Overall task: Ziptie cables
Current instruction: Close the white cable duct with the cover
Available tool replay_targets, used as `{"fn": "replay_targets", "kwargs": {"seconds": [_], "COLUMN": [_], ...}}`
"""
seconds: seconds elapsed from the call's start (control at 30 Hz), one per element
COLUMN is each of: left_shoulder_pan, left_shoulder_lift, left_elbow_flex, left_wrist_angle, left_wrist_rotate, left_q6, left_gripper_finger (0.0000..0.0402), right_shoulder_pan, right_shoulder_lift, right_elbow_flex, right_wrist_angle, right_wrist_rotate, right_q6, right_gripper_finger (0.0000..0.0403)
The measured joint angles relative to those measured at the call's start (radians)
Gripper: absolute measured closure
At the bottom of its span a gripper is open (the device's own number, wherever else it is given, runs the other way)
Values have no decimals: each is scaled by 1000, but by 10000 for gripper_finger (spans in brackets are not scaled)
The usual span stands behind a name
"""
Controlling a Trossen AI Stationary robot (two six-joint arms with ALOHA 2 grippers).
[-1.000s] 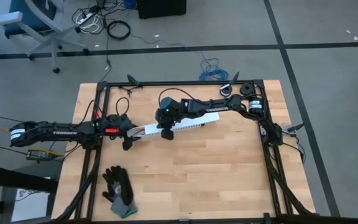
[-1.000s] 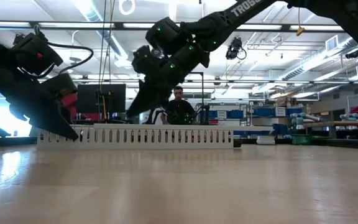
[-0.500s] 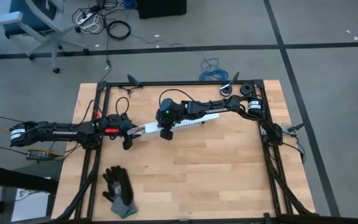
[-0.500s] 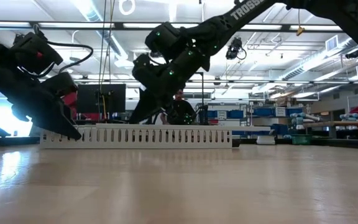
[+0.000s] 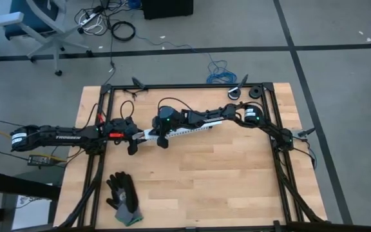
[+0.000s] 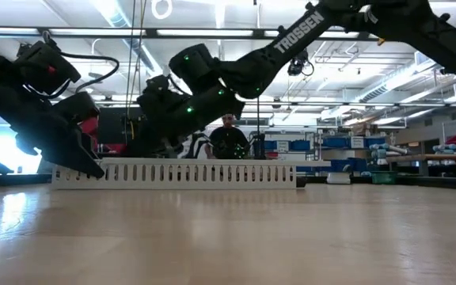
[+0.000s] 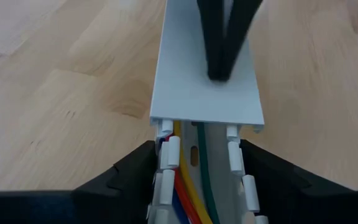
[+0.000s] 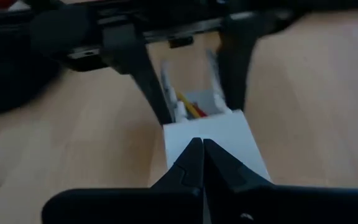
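A long white slotted channel point(image 5: 184, 130) lies on the wooden tabletop point(image 5: 224, 174), between the two arms. The left gripper point(image 7: 194, 163) holds the open end of the channel, one dark finger on each side of it. Inside that end lie the cables point(image 7: 188, 180): yellow, green, red and blue show, but their far ends are hidden under the flat white lid point(image 7: 207, 87). The right gripper point(image 8: 202, 163) has its fingers pressed together, with the tips down on top of the lid, close to the left gripper. From above, both grippers cover most of that end of the channel. I cannot find the black ziptie in any view. A dark work glove point(image 5: 123, 196) lies near the front left of the tabletop.
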Motion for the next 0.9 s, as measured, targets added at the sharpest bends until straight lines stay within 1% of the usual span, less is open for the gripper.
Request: {"fn": "replay_targets", "kwargs": {"seconds": [0.1,0.17,0.23,0.37,0.53,0.7,0.9], "left_shoulder_pan": [0,0,0,0,0,0,0], "left_shoulder_lift": [0,2,5,5,5,5,4], "left_elbow_flex": [0,0,0,0,0,24,90], "left_wrist_angle": [13,14,13,14,25,34,33], "left_wrist_rotate": [3,2,2,3,16,82,103], "left_q6": [1,0,-4,-3,-5,-29,-3], "left_gripper_finger": [182,182,182,180,149,117,111], "right_shoulder_pan": [8,10,10,7,12,11,13], "right_shoulder_lift": [-22,-51,-76,-94,-104,-107,-128], "right_elbow_flex": [-2,-2,1,-1,-1,-1,0], "right_wrist_angle": [80,90,84,1,-22,-30,-40], "right_wrist_rotate": [-10,-14,-16,-9,-9,-9,-9], "right_q6": [-38,-53,-59,-73,-76,-83,-93], "right_gripper_finger": [403,403,403,403,403,403,403]}}
